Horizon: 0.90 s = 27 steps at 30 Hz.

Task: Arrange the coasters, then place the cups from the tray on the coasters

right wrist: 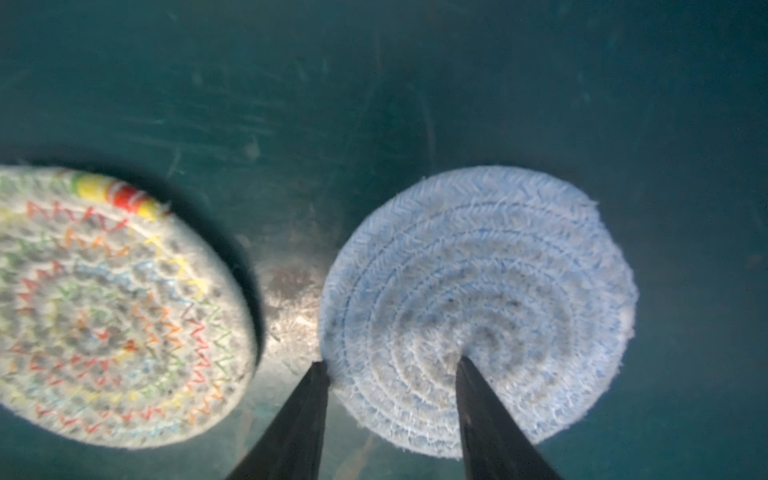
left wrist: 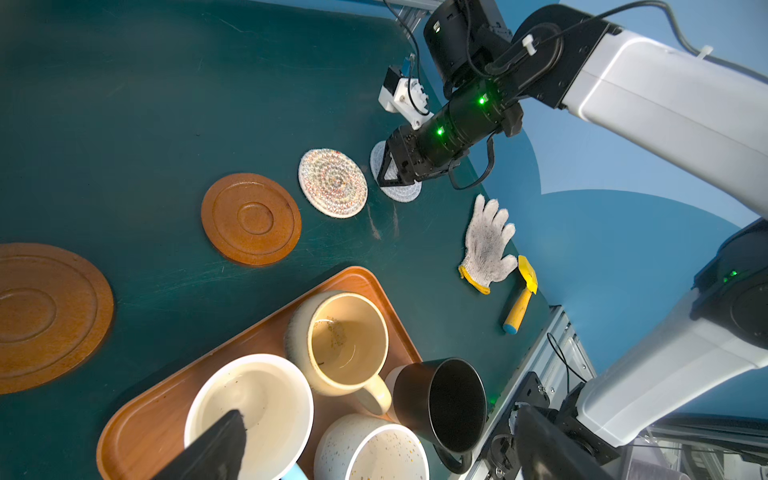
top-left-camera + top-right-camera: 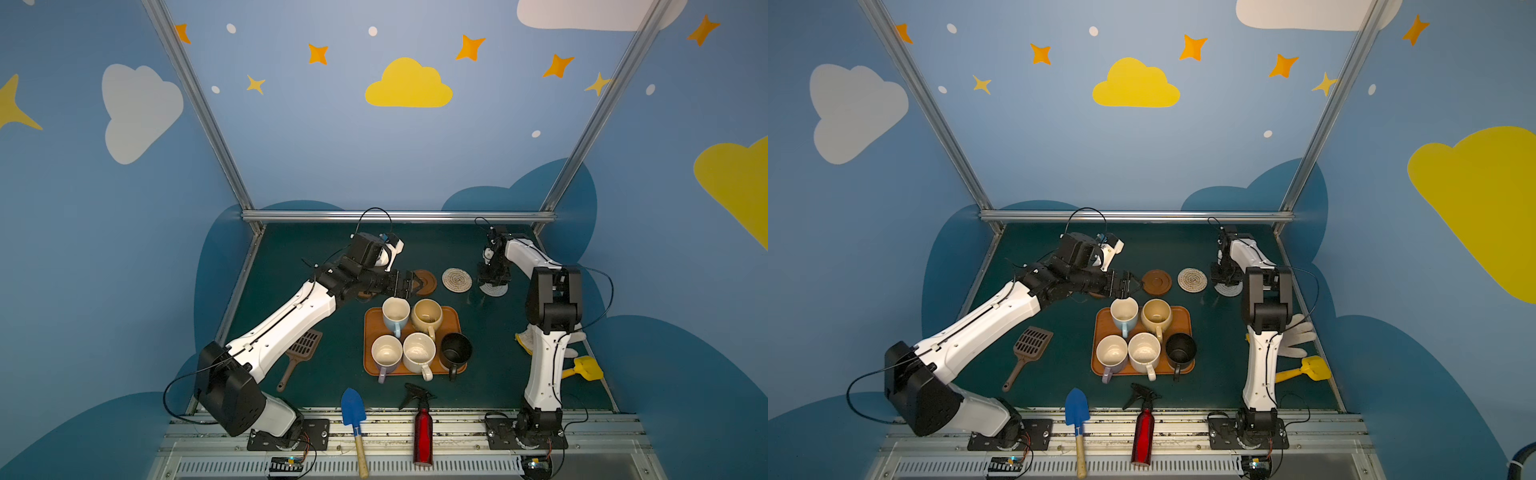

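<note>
Right of centre in a top view, our right gripper [image 3: 491,286] touches the pale grey coaster [image 1: 478,291], fingers half spread. Over the tray [image 3: 454,319] we see the left gripper [image 3: 417,286], fingers wide apart.

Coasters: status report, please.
Left tool open beside brown coaster. Right tool part open, tips down at grey coaster. Five cups on tray. Nothing blocking.
</note>
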{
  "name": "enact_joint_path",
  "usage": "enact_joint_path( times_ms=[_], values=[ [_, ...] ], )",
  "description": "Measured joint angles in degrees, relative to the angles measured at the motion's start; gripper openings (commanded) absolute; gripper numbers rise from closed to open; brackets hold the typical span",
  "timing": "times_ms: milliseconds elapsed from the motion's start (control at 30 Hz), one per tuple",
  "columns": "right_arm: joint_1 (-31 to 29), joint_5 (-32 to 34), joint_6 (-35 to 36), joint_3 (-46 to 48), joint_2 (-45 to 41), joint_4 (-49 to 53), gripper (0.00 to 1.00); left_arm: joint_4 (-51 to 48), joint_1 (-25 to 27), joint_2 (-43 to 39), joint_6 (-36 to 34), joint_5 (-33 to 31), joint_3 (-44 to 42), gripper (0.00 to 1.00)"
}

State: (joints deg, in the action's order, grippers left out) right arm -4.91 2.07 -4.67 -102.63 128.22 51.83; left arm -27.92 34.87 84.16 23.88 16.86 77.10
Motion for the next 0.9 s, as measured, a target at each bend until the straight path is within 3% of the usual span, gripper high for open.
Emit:
enact_joint_path(
  times_ms=[300, 600, 733, 900],
  values=[
    [0.2, -1.0, 0.5, -1.5, 0.9, 0.3, 0.53, -0.1, 0.0, -0.8, 0.2, -0.2, -0.9, 1.0],
    [-0.3, -2.1, 0.1, -1.3, -0.3, 0.0, 0.72, -3.4, 0.0, -2.3, 1.3, -4.9, -0.9, 1.0],
    [-1.0, -0.5, -1.1, 0.9, -4.9, -0.5, 0.79, -6.1, 0.0, -4.4, 2.5, -8.2, -0.9, 1.0],
    [-3.5, 1.7, -2.2, 7.9, -18.2, -3.8, 0.84, -6.1, 0.0, -7.3, 3.9, -8.4, -3.5, 1.0]
  ],
)
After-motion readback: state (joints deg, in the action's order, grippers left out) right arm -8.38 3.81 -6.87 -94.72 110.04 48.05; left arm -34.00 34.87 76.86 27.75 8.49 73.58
